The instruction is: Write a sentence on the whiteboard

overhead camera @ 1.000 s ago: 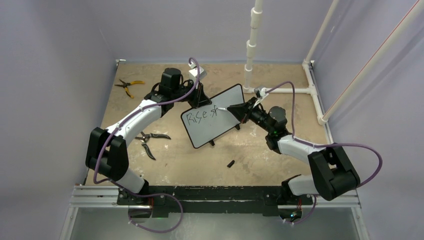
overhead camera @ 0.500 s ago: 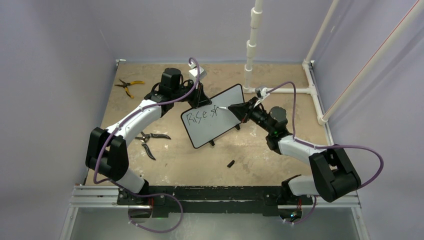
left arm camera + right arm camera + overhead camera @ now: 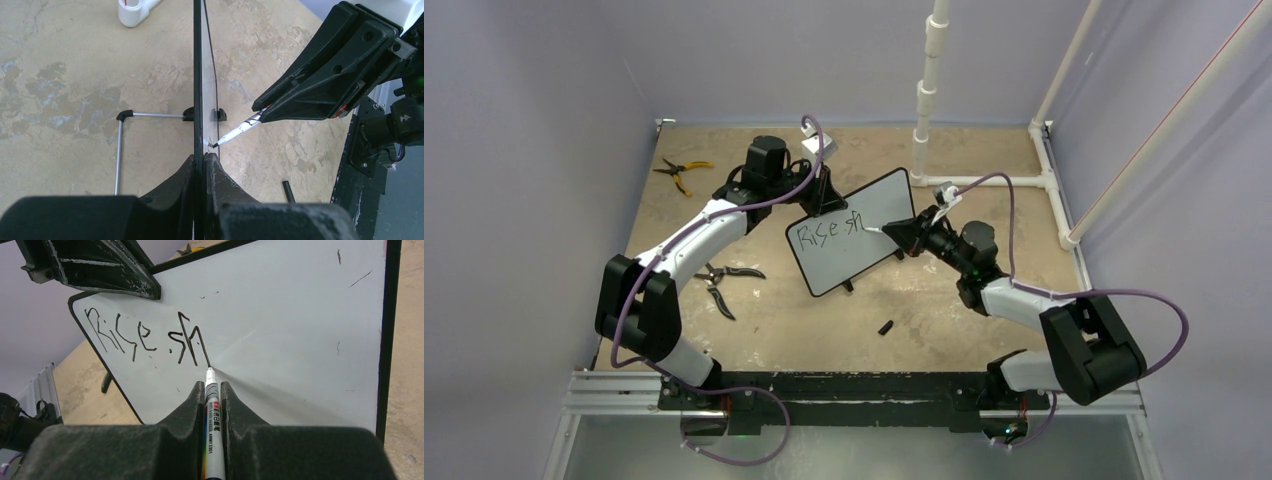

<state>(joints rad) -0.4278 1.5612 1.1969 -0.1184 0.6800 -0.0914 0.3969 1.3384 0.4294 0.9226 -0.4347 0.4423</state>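
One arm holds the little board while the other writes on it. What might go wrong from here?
The left gripper pinches only one edge of the board, so the marker pressing on it may tilt or slip it and skew the lettering. The marker is just clamped in the right gripper; pressing hard might slide it back or squash its tip.

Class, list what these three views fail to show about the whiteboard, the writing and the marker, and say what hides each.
- Top view: the sentence is too small to read past "Rise"; the small black piece is too small to identify.
- Left wrist view: the whiteboard is edge-on, hiding its writing.
- Right wrist view: the marker has its rear cut off by the bottom edge.
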